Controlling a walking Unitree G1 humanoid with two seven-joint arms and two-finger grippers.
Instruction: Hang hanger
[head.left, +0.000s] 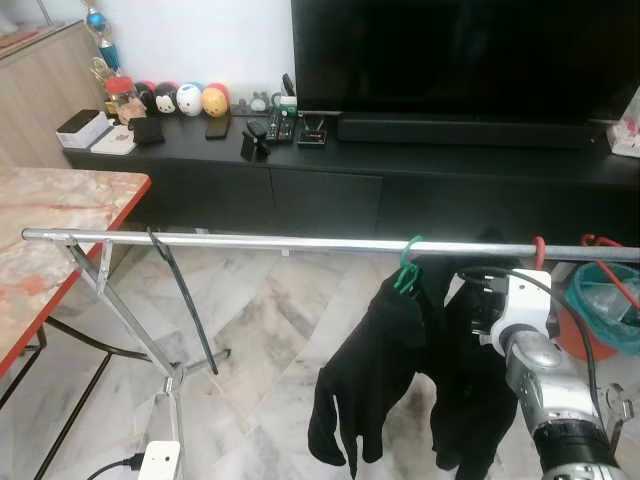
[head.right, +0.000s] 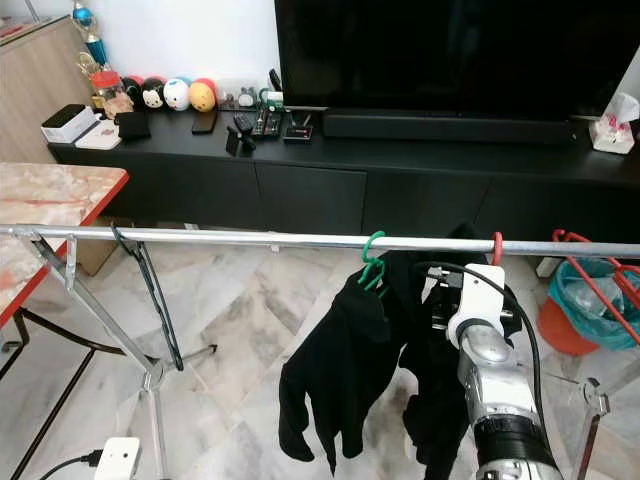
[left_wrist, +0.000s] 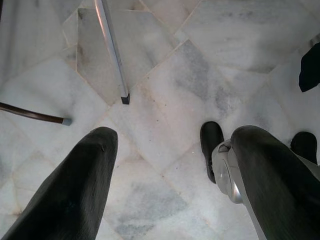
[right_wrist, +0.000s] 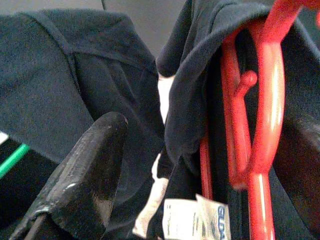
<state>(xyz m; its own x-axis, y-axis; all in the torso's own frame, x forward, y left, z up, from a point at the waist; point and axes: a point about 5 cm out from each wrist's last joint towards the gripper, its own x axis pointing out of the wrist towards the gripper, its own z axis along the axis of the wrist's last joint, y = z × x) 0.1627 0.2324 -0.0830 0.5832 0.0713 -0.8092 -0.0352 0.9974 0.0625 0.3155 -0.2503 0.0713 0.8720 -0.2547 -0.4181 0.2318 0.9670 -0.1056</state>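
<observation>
Two dark garments hang on the long silver metal rail (head.left: 300, 243); one is on the red plastic hanger (head.right: 497, 246), whose hook sits over the rail so the weight rests there. The right gripper (right_wrist: 200, 150) has its jaws spread around this hanger's neck, not clamping it. The left gripper (left_wrist: 170, 175) hangs idle and open above the pale marble floor (left_wrist: 165, 75).

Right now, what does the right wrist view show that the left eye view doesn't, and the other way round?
Right wrist view alone: the red hanger's neck up close between the right gripper's open jaws, and a white care label on the black garment. Left eye view alone: the metal rail, a green hanger with another black garment, a bare black hanger, the TV console. Both: the red hanger and its black garment.
</observation>
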